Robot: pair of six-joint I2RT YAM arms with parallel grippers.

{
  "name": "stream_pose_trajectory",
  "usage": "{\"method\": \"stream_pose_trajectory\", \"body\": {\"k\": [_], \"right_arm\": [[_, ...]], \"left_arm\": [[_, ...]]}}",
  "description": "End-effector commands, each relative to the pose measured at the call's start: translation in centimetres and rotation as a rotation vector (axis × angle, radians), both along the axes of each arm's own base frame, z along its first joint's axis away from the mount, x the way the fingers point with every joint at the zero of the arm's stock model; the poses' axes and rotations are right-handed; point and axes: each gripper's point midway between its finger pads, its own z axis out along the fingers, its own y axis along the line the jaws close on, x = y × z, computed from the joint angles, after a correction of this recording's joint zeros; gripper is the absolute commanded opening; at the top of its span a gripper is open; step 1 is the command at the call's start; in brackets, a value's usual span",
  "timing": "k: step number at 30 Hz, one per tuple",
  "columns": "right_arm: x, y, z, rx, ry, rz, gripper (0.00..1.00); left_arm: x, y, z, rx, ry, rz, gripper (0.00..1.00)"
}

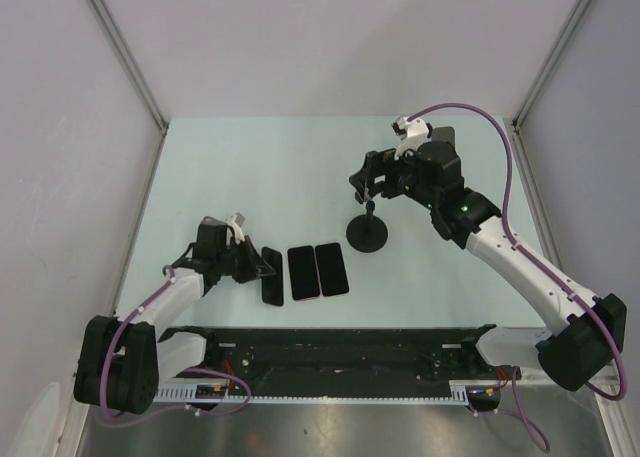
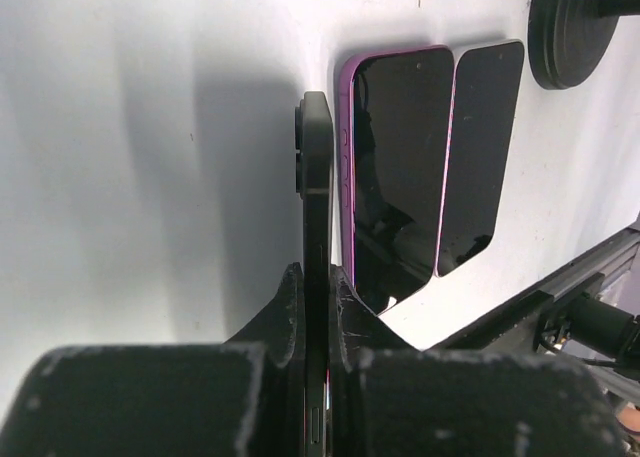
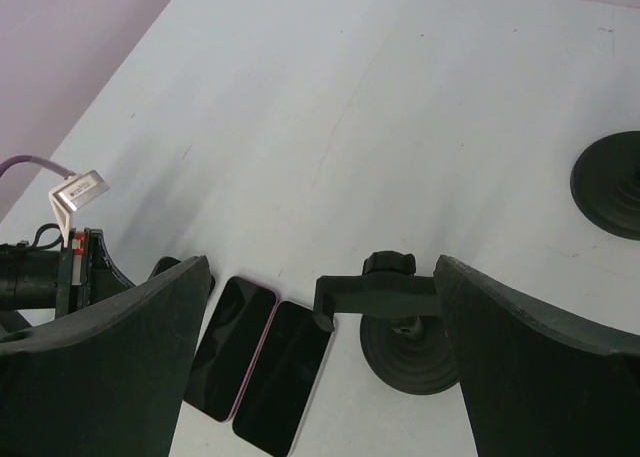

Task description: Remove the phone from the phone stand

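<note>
- Left gripper [image 2: 318, 312]: jaws clamped shut on the phone [image 2: 317, 207]. The pads pinch its two flat faces near mid-length. The phone stands on its long edge and runs straight out ahead of the fingertips.
- The phone is off the phone stand [image 1: 367, 232], which sits well beyond the left fingertips and off to their right. Its cradle looks bare. I cannot tell whether the phone's lower edge touches the table [image 1: 250, 167].
- Right gripper [image 3: 322, 277]: jaws spread as wide as they go, holding nothing. The stand's clamp arm [image 3: 375, 292] lies between the two fingers and appears to touch neither. The stand base [image 3: 410, 355] sits beneath them.
- A purple-edged phone [image 2: 395, 167] lies flat just right of the left fingers, close beside the held phone. A second flat phone [image 2: 482, 147] lies against its far side.
- Handling (judgement): a rigid, thin slab, light for this gripper, with smooth, slippery glass faces. A face-to-face pinch is the right hold, and a grip near mid-length resists twisting well.
- Risk (judgement): even with the grip near mid-length, the phone could pivot in the pads if the far tip catches. Glass chips on a hard drop.
- Next (judgement): lay it down gently, long edge first, tipping it away from the purple-edged neighbour, then let go.
</note>
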Motion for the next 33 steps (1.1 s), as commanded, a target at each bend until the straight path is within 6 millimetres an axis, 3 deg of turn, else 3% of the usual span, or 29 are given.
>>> {"method": "stream_pose_trajectory", "body": {"k": [1, 16, 19, 22, 33], "right_arm": [[0.5, 0.3, 1.1, 0.024, -0.042, 0.013, 1.0], [0.3, 0.3, 0.8, 0.041, -0.027, 0.017, 1.0], [0.4, 0.3, 0.5, 0.042, -0.019, 0.011, 1.0], [0.5, 0.3, 0.5, 0.043, -0.02, 0.011, 1.0], [1.0, 0.7, 0.0, 0.052, -0.007, 0.008, 1.0]], "left_arm": [[0.8, -0.7, 0.7, -0.066, -0.028, 0.024, 0.0], [1.4, -1.1, -0.4, -0.084, -0.008, 0.035, 0.02], [1.1, -1.0, -0.8, -0.08, 0.001, 0.03, 0.12], [0.7, -0.9, -1.1, -0.077, 0.008, 0.033, 0.31], [0.9, -0.8, -1.4, -0.068, 0.019, 0.047, 0.63]]}}
